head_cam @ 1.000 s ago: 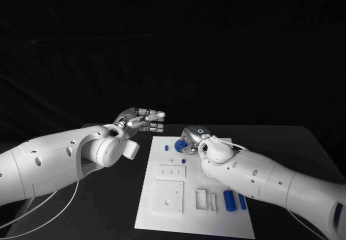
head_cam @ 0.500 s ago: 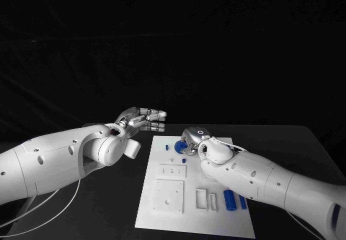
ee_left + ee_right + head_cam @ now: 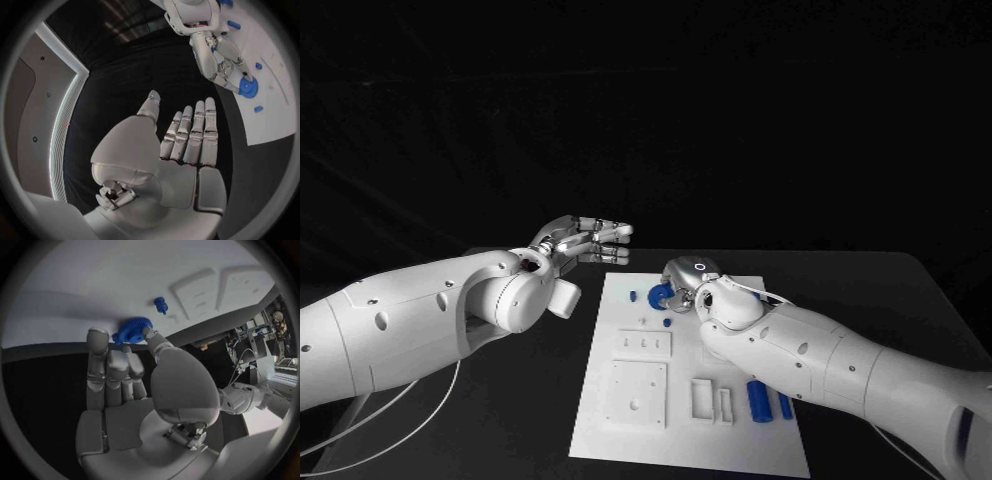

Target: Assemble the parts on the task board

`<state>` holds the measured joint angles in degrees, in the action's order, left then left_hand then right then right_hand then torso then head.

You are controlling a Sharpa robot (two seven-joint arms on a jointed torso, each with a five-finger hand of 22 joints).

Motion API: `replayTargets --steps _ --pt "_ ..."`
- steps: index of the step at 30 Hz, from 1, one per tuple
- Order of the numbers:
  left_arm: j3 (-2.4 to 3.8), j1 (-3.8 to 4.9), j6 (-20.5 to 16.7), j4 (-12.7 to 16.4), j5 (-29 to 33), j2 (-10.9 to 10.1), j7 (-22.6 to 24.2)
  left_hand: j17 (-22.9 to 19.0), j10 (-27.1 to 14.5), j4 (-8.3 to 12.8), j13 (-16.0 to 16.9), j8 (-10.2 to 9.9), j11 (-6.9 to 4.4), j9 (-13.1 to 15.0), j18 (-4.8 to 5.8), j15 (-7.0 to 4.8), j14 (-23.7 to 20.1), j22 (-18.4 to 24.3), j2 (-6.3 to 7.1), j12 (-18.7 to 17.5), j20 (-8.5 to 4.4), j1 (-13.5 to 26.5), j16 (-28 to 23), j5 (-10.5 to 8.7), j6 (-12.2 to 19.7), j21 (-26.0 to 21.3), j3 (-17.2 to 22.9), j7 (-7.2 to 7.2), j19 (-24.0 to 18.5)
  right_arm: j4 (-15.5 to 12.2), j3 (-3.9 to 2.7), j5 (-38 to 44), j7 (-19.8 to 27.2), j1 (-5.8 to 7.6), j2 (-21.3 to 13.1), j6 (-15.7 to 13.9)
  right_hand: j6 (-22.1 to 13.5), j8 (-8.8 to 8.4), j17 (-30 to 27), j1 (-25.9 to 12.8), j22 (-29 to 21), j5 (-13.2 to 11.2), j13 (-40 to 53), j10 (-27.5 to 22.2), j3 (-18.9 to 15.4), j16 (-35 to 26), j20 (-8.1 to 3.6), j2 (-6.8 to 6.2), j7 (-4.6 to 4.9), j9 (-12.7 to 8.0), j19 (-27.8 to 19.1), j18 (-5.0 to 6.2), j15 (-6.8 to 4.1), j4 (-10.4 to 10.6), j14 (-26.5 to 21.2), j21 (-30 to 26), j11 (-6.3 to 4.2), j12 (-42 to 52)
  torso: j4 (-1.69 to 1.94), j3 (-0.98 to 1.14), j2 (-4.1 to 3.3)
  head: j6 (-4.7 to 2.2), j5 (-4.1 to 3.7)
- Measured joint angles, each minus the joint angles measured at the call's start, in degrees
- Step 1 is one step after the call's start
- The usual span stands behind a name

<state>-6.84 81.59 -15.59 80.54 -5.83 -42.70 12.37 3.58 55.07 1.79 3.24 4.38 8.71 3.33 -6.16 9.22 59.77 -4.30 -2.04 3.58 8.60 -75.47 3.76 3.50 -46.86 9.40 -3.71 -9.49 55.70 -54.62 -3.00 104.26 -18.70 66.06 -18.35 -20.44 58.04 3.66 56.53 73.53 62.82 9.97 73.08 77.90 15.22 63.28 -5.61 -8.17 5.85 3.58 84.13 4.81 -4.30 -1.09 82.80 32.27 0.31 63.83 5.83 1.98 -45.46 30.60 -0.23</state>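
The white task board (image 3: 635,420) lies in the middle of the table. At its far end my right hand (image 3: 687,287) pinches a blue gear (image 3: 661,296) between thumb and fingers, close over the board; the right wrist view shows the gear (image 3: 130,331) at my fingertips against the board (image 3: 94,280), beside a small blue peg (image 3: 161,304). My left hand (image 3: 589,240) hovers left of the board's far end, fingers straight and nothing in it. In the left wrist view its palm (image 3: 181,150) faces the right hand (image 3: 215,50) and the gear (image 3: 248,87).
Two blue cylinders (image 3: 760,400) lie near the board's right edge, by white slotted blocks (image 3: 711,398). A small blue peg (image 3: 633,296) and another small blue piece (image 3: 669,322) sit near the gear. One square and one oblong white plate (image 3: 639,390) lie on the board's left half.
My right hand has sunk slightly toward the board with the gear. The left hand has hardly moved.
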Motion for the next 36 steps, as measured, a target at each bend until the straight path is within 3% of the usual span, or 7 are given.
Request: replayTargets --steps 3,6,9,17,26,36 --pt "0.00 0.00 0.0 -0.1 0.0 0.1 0.0 0.0 -0.1 0.0 0.0 0.0 0.13 0.0 0.00 0.00 0.0 0.0 0.00 0.0 0.00 0.0 0.0 0.00 0.2 0.0 0.0 0.16 0.0 0.2 0.02 -0.4 0.0 0.01 0.1 0.0 0.2 0.00 0.0 -3.3 0.0 -1.9 -0.2 -0.3 1.6 0.0 0.00 -0.26 -0.42 0.0 0.0 0.00 0.00 4.8 0.0 0.0 -0.31 0.0 -0.02 -0.02 0.00 0.11 -0.03" --pt "0.00 -0.03 0.1 -0.2 0.0 0.2 -0.1 0.0 -0.2 0.0 0.0 0.0 0.21 0.0 0.00 0.00 0.0 0.0 0.00 0.0 0.00 0.0 0.0 0.00 0.5 0.0 0.0 -0.12 0.0 0.4 0.02 -0.8 0.0 0.01 0.1 0.0 0.1 0.00 0.0 -6.2 -0.1 -4.5 -0.3 -0.3 4.0 -0.2 0.00 -0.78 -0.51 0.0 0.0 0.00 0.00 6.5 0.0 0.0 -0.31 -0.2 -0.02 -0.04 0.00 0.22 -0.18" --pt "-0.01 -0.08 0.1 -0.3 0.0 0.2 -0.2 0.0 -0.2 0.0 0.0 0.0 0.21 0.0 0.00 0.00 0.0 0.0 0.00 0.0 0.00 0.0 0.0 0.00 0.5 0.0 0.0 -0.11 0.0 0.4 0.02 -1.3 0.0 0.01 0.1 0.1 0.1 0.00 0.1 -6.7 -0.1 -4.6 -0.3 -0.3 3.8 -0.2 0.00 -0.88 -0.51 0.0 0.0 0.00 0.00 7.8 0.0 0.0 -0.31 -0.2 -0.03 -0.04 -0.01 0.25 -0.28" --pt "-0.01 -0.19 0.3 -0.5 0.0 0.3 -0.3 0.0 -0.2 0.0 0.0 0.0 0.21 0.0 0.00 0.00 0.0 0.0 0.00 0.0 0.00 0.0 0.0 0.00 0.7 0.0 0.0 0.09 0.0 -0.2 0.03 -2.3 0.1 0.01 -0.6 0.1 2.4 0.00 0.3 -6.7 0.0 -4.6 -0.2 -0.3 3.9 -0.2 0.00 -0.88 -0.52 0.0 0.0 -0.01 0.00 8.1 0.0 0.0 -0.31 -0.2 -0.05 0.04 -0.01 0.43 -0.32" --pt "-0.01 -0.23 0.3 -0.5 0.0 0.1 -0.4 0.0 -0.5 -0.2 0.0 -0.1 0.30 0.0 0.00 0.00 0.0 0.0 0.00 0.0 0.00 0.0 0.0 0.00 1.1 0.0 0.2 -0.18 0.0 -1.2 0.04 -3.7 0.5 0.02 -1.5 0.9 2.5 0.00 0.5 -7.4 0.0 -3.5 -0.1 -0.3 2.7 -0.2 0.00 -0.20 -0.45 0.0 0.0 -0.01 0.00 9.3 0.0 0.3 -0.31 0.0 -0.12 0.11 -0.01 0.55 -0.16" --pt "-0.01 -0.23 0.3 -0.5 0.0 0.1 -0.5 0.0 -0.6 -0.2 0.0 -0.2 0.22 -0.1 0.00 0.00 0.0 0.0 0.00 0.0 0.00 0.0 0.0 0.00 1.2 0.0 0.2 -0.01 0.0 -1.3 0.19 -4.8 0.7 0.02 -2.3 2.1 2.5 0.00 0.6 -7.4 0.1 -2.2 0.0 -0.3 2.4 -0.2 0.00 -0.20 -0.45 0.0 0.0 0.00 0.00 8.7 0.0 0.3 -0.31 0.0 -0.09 0.11 -0.01 0.70 -0.37"
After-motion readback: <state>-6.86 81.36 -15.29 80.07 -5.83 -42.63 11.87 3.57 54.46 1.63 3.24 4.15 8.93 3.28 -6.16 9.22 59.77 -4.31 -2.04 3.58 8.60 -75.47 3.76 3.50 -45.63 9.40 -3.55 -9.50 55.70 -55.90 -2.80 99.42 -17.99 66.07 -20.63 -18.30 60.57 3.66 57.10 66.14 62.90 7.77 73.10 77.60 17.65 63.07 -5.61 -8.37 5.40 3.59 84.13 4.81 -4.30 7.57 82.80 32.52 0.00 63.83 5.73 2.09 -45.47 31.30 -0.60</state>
